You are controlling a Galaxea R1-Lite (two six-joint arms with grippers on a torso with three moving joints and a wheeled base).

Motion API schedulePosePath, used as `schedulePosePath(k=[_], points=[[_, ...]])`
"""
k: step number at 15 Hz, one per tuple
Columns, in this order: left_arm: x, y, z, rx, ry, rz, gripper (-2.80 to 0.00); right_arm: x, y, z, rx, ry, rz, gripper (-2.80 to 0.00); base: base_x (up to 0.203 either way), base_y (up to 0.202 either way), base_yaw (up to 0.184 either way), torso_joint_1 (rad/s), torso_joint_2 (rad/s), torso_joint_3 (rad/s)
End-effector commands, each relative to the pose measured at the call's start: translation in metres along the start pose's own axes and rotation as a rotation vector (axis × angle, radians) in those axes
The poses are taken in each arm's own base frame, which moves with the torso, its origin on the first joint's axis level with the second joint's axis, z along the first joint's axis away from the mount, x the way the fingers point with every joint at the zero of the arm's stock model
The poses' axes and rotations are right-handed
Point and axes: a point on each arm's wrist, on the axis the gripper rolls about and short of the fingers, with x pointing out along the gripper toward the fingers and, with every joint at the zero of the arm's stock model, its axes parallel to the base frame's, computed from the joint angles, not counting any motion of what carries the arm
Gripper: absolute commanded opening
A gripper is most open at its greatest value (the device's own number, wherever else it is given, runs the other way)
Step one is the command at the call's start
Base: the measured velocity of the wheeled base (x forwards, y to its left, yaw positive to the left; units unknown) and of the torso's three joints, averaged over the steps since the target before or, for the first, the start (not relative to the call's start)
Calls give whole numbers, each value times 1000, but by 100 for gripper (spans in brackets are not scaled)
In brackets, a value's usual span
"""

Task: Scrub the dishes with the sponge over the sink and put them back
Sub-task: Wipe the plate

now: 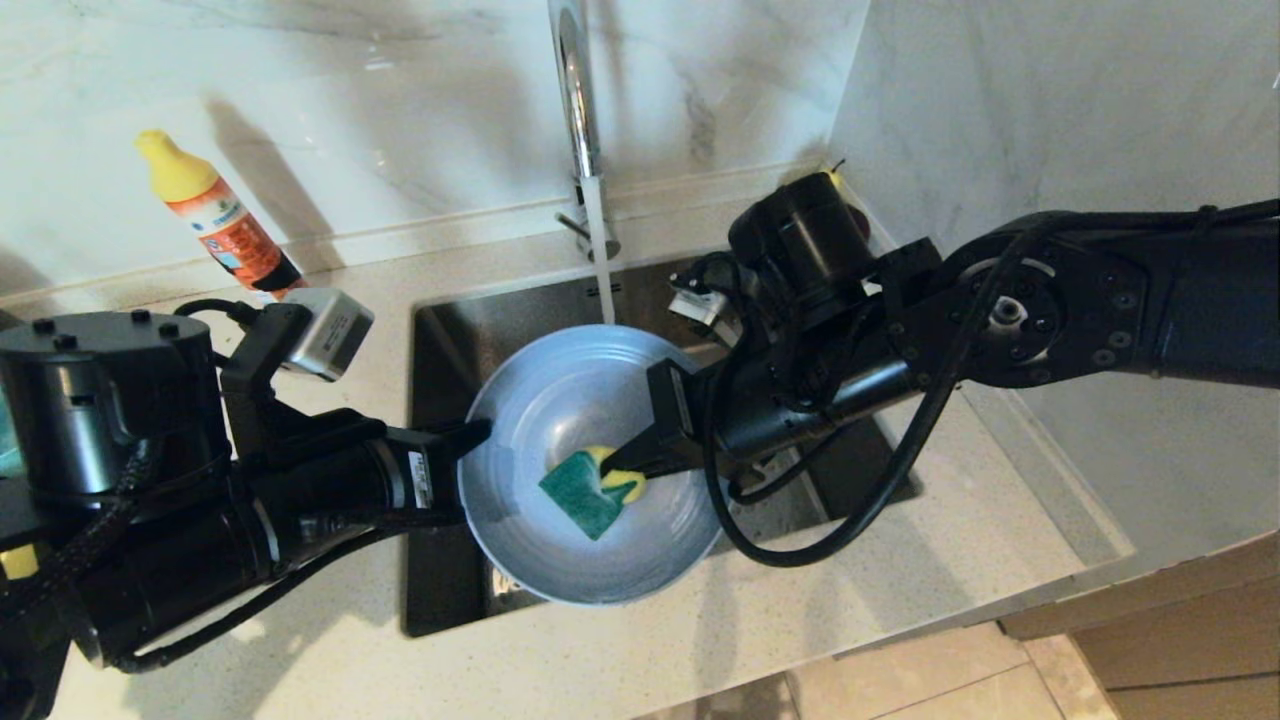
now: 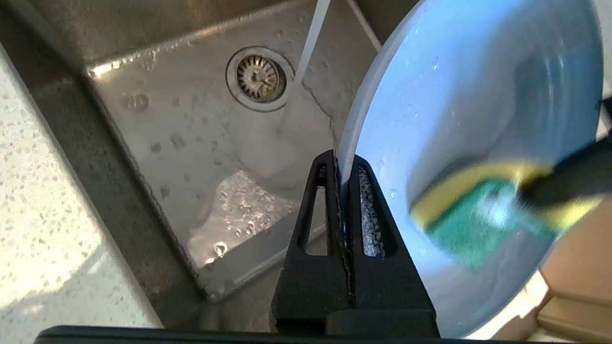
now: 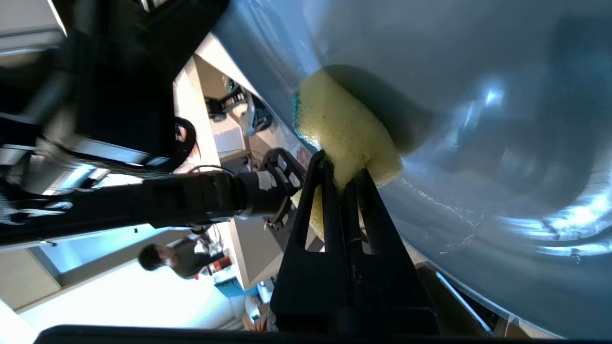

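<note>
The left gripper (image 1: 478, 432) has its fingers (image 2: 356, 224) clamped on the rim of the grey-blue plate (image 1: 560, 400), one finger on each face of the edge, so the wide, shallow dish hangs tilted over the sink (image 1: 450, 330) with its glossy inner face turned up. Drops of water bead on that face near the pinched rim. The right gripper (image 1: 620, 468) reaches in from the opposite side, its fingers (image 3: 334, 191) closed tight on the sponge (image 1: 590, 490), squeezing the soft yellow foam so it bulges out beyond the fingertips. The dark green scouring side shows from above, and the sponge lies against the plate's inner surface just beyond those fingertips. A thin stream runs from the chrome tap (image 1: 575, 100) past the plate's far edge into the wet steel basin, where the round strainer drain (image 2: 258, 78) sits. An orange bottle with a yellow cap (image 1: 215, 215) stands on the table behind the left arm.
</note>
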Motion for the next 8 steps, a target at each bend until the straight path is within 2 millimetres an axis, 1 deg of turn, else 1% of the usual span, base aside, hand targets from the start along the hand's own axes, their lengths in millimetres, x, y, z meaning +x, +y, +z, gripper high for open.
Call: schedulePosePath(k=[1,5,8], points=[[-2,0,-3,8,8,-2,-280,-16,7,4,-12,-37,16,-280,0,0,0,0,0,0],[-2,0,-8,12,23,1,-280,-24,10,6,-16,-54,20,-280,0,0,0,0,0,0],[-3,1,-7,12,16,3,-280,-30,11,7,-20,-69,22,-280,0,0,0,0,0,0]])
